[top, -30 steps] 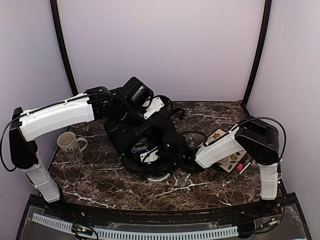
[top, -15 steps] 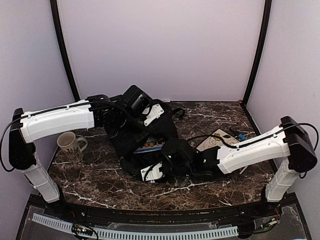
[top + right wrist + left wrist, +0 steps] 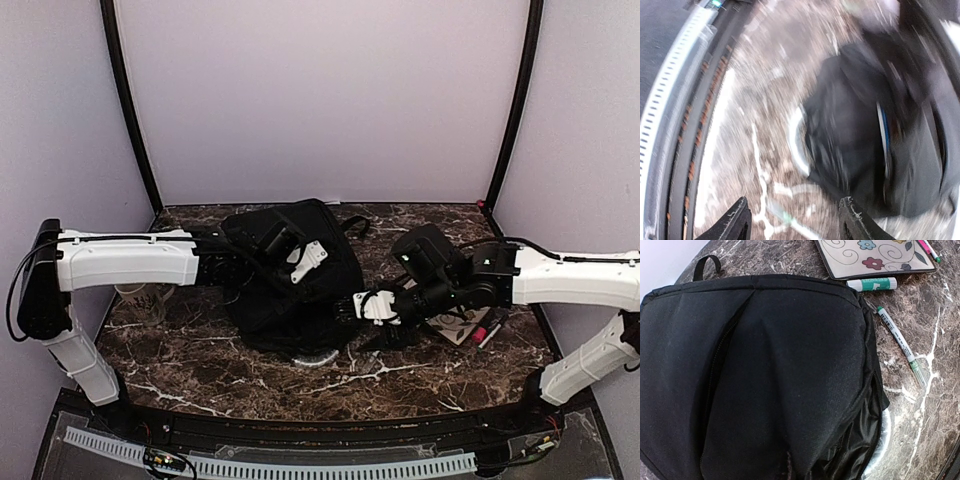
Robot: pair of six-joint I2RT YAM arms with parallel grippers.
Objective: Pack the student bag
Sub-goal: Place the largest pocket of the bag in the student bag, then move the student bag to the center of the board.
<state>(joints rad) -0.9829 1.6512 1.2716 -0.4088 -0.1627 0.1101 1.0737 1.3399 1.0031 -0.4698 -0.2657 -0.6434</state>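
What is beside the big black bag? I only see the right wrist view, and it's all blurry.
Observer: A rectangular tray painted with flowers lies just past a corner of the black fabric backpack.
Operator: Anything between them?
Observer: A white glue stick with a green label, right by the tray's edge.
Operator: And on the other side?
Observer: A cream ceramic mug stands left of the backpack.

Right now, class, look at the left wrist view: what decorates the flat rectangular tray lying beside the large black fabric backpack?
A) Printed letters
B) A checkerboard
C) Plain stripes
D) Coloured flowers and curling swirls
D: the flat rectangular tray, just beyond the large black fabric backpack, shows coloured flowers and dark swirls on a pale ground.
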